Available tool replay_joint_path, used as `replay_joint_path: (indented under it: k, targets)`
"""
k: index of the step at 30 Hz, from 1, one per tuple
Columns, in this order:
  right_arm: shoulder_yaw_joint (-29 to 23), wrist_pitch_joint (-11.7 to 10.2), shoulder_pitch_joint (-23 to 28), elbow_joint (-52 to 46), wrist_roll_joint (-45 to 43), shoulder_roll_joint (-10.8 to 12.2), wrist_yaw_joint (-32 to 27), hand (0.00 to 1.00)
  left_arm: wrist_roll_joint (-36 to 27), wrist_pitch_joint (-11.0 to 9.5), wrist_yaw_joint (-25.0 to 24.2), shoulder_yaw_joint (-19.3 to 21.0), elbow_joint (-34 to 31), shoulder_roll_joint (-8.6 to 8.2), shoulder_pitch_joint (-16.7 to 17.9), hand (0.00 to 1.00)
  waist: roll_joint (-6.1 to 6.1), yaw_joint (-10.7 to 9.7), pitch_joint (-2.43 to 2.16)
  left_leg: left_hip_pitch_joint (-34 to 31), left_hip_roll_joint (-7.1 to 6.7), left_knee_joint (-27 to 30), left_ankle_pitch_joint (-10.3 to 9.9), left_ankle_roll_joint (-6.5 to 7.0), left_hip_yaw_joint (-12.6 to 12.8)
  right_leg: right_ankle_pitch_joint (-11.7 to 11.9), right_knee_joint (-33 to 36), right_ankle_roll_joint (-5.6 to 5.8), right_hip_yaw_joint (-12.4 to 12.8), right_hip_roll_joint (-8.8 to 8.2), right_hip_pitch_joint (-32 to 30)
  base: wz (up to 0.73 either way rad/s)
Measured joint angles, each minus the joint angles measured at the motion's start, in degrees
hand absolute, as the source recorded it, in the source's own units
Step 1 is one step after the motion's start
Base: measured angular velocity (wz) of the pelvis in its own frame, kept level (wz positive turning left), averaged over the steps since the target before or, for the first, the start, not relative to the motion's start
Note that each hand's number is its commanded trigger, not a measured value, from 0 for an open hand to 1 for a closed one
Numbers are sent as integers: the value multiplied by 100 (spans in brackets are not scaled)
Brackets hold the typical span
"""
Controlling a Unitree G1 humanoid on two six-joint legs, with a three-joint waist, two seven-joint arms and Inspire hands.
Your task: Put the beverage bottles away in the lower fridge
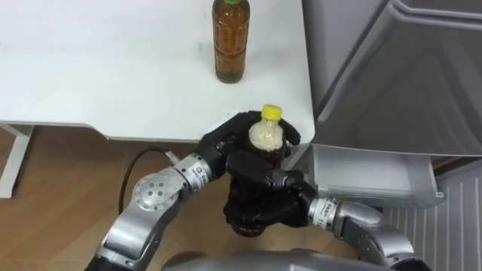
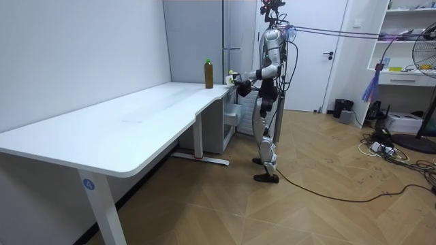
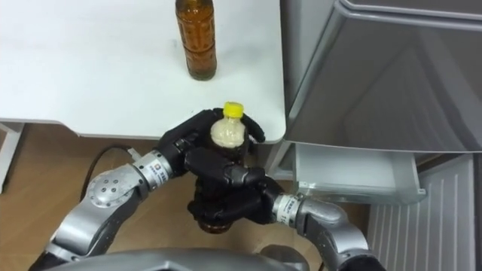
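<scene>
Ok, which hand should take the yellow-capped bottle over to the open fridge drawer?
Right. The right hand and left hand both curl round the bottle, but the drawer lies open on the robot's right, nearer the right hand; the left would probably have to reach across.

Long white desk (image 1: 113, 75), rounded at the near right corner. Standing upright on it close to the right edge, well back from the near edge: a brown bottle (image 1: 230, 45), green-capped.
</scene>
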Motion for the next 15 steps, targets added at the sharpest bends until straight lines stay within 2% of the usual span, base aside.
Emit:
replay_joint_path:
  k: [5,9,10,12,14,15]
  targets:
    - [-3,-243,-22,-1,223,-1,7,100,20,0,8,109,-407,21,0,0,56,-5,-20,-34,4,47,0,0,-29,0,4,0,-9,-2,-1,1]
    - [-4,-323,-32,5,419,5,56,100,-52,-10,14,238,-828,7,0,0,74,-10,-25,-37,12,63,0,0,-38,0,12,0,-16,-14,11,1]
    - [-4,-263,8,5,410,-9,53,100,-190,-103,8,303,-1059,13,-3,0,79,-17,-25,-45,13,66,0,0,-54,0,14,0,-29,-20,11,5]
    - [17,-150,164,4,398,-47,55,100,-674,-480,-6,351,-1493,5,-37,0,96,4,-23,-44,11,55,0,1,-59,0,16,0,-40,-26,16,2]
    - [15,-95,255,4,378,-69,55,100,-966,-691,-11,361,-1679,-3,-89,0,114,5,-22,-33,11,52,0,1,-58,0,15,1,-38,-24,25,0]
    - [15,-95,271,4,356,-77,55,100,-990,-728,-12,361,-1717,-6,-105,0,122,9,-25,-32,12,52,0,1,-58,0,15,1,-37,-23,26,0]
